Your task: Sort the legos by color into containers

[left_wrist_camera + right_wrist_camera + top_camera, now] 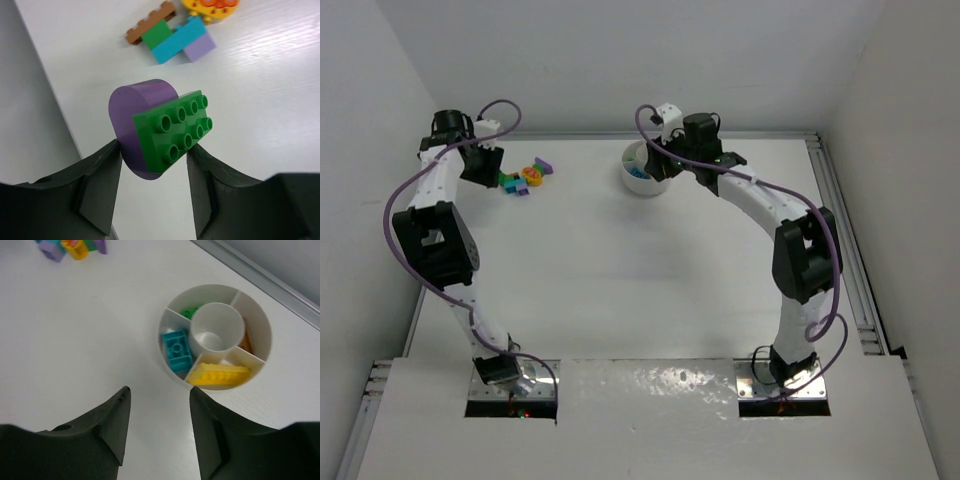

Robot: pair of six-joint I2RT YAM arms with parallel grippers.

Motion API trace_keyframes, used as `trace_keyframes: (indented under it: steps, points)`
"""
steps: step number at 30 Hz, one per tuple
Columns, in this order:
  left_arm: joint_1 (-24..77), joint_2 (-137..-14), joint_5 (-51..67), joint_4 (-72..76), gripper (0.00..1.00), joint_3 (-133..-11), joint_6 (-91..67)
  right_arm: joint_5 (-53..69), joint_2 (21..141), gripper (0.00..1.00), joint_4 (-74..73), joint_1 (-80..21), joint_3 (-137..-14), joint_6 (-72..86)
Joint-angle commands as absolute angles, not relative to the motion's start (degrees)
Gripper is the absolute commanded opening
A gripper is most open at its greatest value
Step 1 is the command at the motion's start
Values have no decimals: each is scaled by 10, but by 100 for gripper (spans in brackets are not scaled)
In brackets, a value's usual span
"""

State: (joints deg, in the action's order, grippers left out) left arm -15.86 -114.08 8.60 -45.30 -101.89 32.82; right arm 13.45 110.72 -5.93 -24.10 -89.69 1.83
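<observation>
My left gripper (154,146) is shut on a green brick (172,130) joined to a purple rounded piece (135,107), one finger on each side, held above the table. It is at the back left in the top view (483,168). A small pile of legos (525,180) lies beside it: brown (150,25), green, teal (180,39), lilac and yellow-orange pieces. My right gripper (159,390) is open and empty, just short of the round white dish (161,340). The dish holds a teal brick (177,350), a yellow brick (220,374), a green piece (190,312) and an orange piece (245,342), each in its own wedge.
The table's left edge and the wall (30,100) are close beside my left gripper. A metal rail (840,220) runs along the right side of the table. The dish (632,185) stands at the back centre, partly under my right arm.
</observation>
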Motion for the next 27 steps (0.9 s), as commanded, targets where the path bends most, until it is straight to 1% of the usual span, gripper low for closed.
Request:
trace_keyframes:
  steps: [1,3,7,9,14,19,20,24,27]
  points:
    - [-142,-1078,164,-480,0,-1013,339,223,1065,50,-40,-264,-901,4]
    - [-128,-1062,191,-483,0,-1011,330,256,1061,50,-24,-277,-901,4]
    - [-62,-1028,212,-494,0,-1010,320,276,1069,50,-4,-318,-916,-8]
    - [-39,-1016,241,-499,0,-1010,310,279,1081,50,13,-334,-924,-4]
    - [-25,-1012,329,-518,0,-1023,282,279,1089,51,38,-362,-924,25]
    - [-5,-1011,339,-530,0,-1022,286,267,1094,55,71,-385,-910,34]
    - [11,-1010,344,-535,0,-1023,287,245,1096,56,76,-388,-910,32]
    - [39,-1005,361,-547,0,-1021,289,224,1114,56,92,-391,-922,34]
    - [47,-1002,369,-548,0,-1022,288,220,1124,54,77,-391,-940,13]
